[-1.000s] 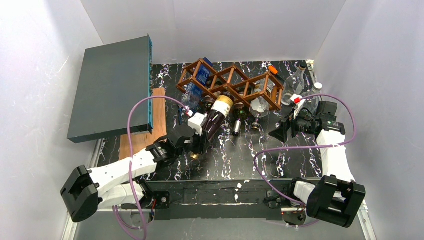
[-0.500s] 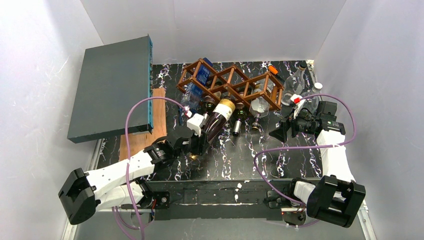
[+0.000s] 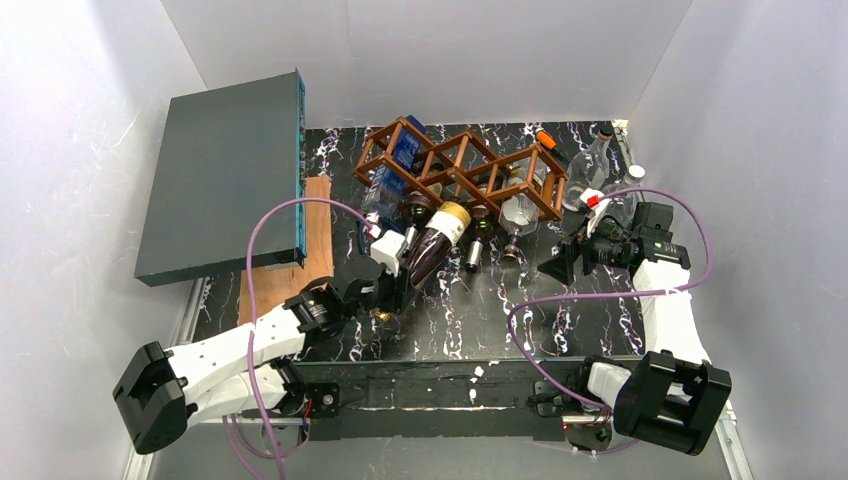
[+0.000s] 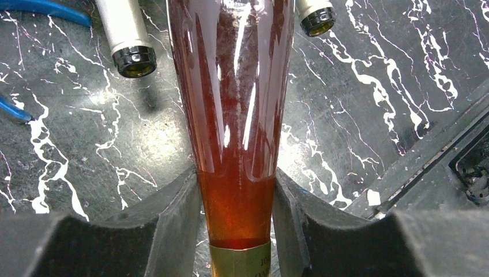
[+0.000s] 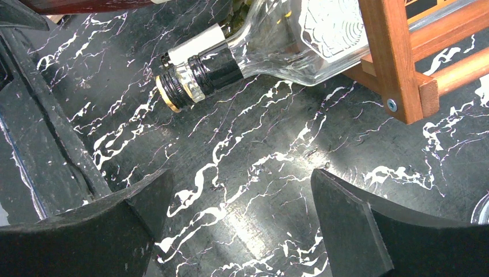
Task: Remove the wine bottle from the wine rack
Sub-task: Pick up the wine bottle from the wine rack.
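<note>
White walls box in a black marbled desk. The wine bottle, dark red glass with a gold band, lies with its base end at the wine rack. It is probably heavy, slick and breakable, so the neck suits gripping. The left claw clamps it there, and the right claw gapes empty.

Bright, even light from overhead; all views sharp. White glare streaks run down the wine bottle, and a soft sheen pools on the glossy bench left of it.
</note>
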`<state>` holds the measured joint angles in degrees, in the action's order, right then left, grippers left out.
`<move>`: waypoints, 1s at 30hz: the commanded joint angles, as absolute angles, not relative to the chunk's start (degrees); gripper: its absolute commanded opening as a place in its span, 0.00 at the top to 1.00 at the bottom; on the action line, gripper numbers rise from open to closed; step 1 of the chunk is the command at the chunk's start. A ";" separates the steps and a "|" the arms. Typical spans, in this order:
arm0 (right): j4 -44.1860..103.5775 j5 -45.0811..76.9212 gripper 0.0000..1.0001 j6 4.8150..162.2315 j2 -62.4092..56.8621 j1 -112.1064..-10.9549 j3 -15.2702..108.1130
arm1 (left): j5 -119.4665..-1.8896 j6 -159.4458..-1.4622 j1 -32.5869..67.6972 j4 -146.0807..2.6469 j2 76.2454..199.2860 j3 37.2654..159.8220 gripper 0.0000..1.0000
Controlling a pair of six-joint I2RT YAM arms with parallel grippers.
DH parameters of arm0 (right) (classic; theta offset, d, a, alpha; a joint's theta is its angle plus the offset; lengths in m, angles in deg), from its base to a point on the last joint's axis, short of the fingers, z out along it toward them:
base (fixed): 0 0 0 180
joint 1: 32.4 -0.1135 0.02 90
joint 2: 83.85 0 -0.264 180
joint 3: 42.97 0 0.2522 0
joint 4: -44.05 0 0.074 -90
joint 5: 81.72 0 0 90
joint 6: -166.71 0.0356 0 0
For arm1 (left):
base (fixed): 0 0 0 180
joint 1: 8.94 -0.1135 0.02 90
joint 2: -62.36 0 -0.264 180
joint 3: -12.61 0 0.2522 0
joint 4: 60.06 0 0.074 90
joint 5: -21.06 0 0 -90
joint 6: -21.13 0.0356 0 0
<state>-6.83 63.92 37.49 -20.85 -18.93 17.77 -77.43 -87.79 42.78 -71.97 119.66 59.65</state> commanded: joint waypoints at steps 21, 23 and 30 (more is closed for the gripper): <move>-5.72 64.52 0.02 37.21 -20.66 -19.22 17.37 | -83.83 -95.44 42.55 -68.24 108.74 61.40 1.00; -5.81 64.76 0.02 37.15 -20.70 -19.31 17.29 | -83.98 -96.68 42.47 -71.47 108.98 62.63 1.00; -10.60 67.91 0.02 31.23 -22.05 -20.05 18.16 | -79.53 -102.12 42.49 -82.88 107.83 65.76 1.00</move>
<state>-7.47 64.59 35.76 -20.83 -19.45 17.77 -79.46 -98.39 42.91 -86.42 112.20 59.89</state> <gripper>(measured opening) 0.983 0.409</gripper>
